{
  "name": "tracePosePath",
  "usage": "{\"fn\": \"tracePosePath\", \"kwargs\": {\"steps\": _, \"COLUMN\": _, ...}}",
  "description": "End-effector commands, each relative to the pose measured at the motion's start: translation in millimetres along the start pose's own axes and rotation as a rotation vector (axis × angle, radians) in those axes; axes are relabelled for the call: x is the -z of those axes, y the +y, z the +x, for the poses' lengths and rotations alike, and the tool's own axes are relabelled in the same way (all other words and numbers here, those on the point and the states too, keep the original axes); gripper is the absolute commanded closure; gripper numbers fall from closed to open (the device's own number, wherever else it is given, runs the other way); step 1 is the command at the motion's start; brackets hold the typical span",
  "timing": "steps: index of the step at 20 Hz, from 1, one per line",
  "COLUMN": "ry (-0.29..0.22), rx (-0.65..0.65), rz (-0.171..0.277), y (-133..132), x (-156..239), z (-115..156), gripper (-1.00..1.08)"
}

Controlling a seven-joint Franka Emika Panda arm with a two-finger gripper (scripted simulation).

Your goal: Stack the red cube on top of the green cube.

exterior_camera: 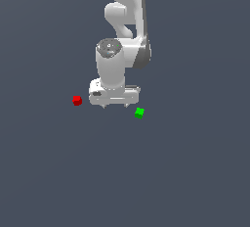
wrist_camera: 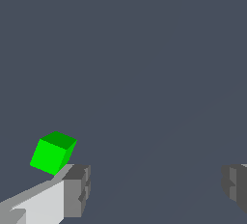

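Hanging over a flat, matte slate-grey floor [exterior_camera: 195,172], one white Panda arm [exterior_camera: 124,20] with smooth rounded links pointed its gripper [exterior_camera: 115,105] straight down. The claw was spread wide with nothing between its fingers: the wrist view showed two blocky grey fingertips [wrist_camera: 77,189] far apart, bare floor in the gap. The hand body was a boxy white shell, with a dark disc on the wrist joint above it.

Two cubes were counted, one of each colour, both tiny, solid, plain-faced and sharp-edged, much smaller than the hand. One red cube [exterior_camera: 77,100] sat on the floor just off the hand toward the exterior view's left, apart from it. One green cube [exterior_camera: 139,113] sat toward the exterior view's right, slightly nearer the camera, also clear of the hand. The cubes lay well apart, with the gripper roughly between them, neither stacked nor touching.

In the wrist view only the green cube showed, turned corner-on beside one fingertip; contact could not be told.
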State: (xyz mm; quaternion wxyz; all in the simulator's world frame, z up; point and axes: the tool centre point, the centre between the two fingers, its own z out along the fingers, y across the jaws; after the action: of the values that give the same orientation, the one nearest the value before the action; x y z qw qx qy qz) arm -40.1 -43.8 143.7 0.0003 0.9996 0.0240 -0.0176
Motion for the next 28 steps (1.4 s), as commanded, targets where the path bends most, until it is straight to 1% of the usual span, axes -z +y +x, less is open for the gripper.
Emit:
{"fn": "tracePosePath", "kwargs": {"steps": 1, "ry": 0.003, "rx": 0.006, "rz": 0.000, "y": 18, "x": -6, "z": -13, "gripper": -0.92}}
{"fn": "tracePosePath", "kwargs": {"steps": 12, "ry": 0.018, "rx": 0.043, "rz": -0.002, "y": 117, "x": -40, "z": -80, "gripper": -0.92}}
{"fn": "tracePosePath", "kwargs": {"steps": 18, "ry": 0.025, "rx": 0.062, "rz": -0.003, "y": 170, "x": -57, "z": -110, "gripper": -0.92}}
{"fn": "tracePosePath", "kwargs": {"steps": 23, "ry": 0.030, "rx": 0.074, "rz": -0.003, "y": 202, "x": -68, "z": -127, "gripper": -0.92}}
{"fn": "tracePosePath", "kwargs": {"steps": 28, "ry": 0.033, "rx": 0.082, "rz": -0.003, "y": 223, "x": -75, "z": -138, "gripper": -0.92}}
